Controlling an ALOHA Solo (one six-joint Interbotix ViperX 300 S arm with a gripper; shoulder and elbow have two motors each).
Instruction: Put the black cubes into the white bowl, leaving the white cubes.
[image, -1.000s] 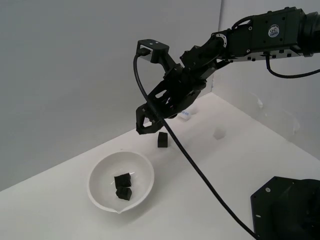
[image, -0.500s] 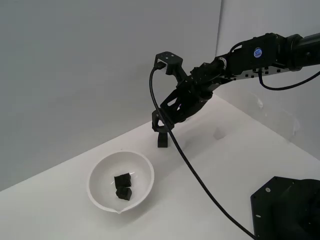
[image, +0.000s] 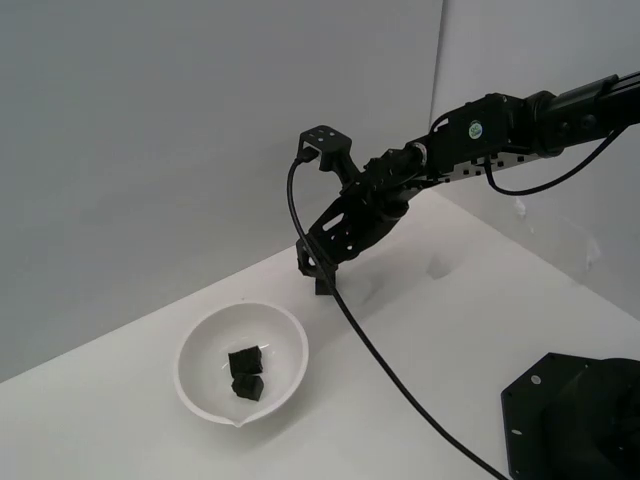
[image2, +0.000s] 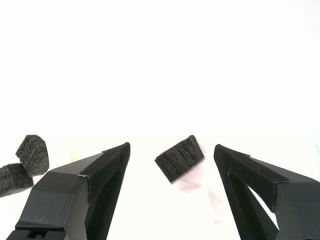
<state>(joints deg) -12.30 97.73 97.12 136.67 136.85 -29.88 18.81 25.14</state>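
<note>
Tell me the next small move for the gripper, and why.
Probably ease forward a little, then close. In the wrist view the open gripper has the last black cube between its fingers but clear of both, sitting skewed near the tips. Two black cubes already lie in the white bowl, so this is the one left to grasp.
</note>
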